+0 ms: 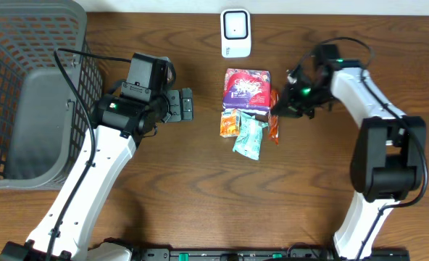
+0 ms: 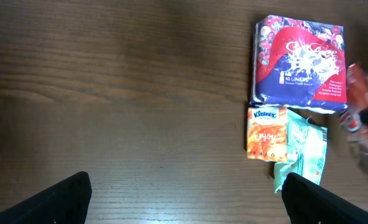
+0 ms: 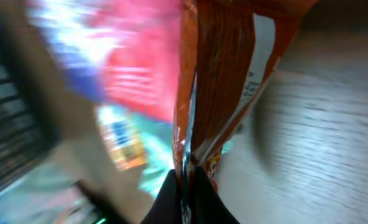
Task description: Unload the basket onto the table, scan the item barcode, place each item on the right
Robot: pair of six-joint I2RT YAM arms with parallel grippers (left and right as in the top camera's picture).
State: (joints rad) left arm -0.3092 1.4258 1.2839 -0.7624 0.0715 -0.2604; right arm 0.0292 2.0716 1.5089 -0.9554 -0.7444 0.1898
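Right wrist view, right gripper (image 3: 184,198) pinched closed on orange packet (image 3: 224,74) edge, left gripper (image 2: 191,194) wide open, empty

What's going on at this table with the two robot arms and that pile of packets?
The right gripper is shut on the edge of an orange snack packet at the right side of a small pile: a purple pack, an orange tissue pack and a teal packet. The left gripper hangs open over the table left of the pile, holding nothing. The white scanner sits beyond the pile; nothing is at it yet.
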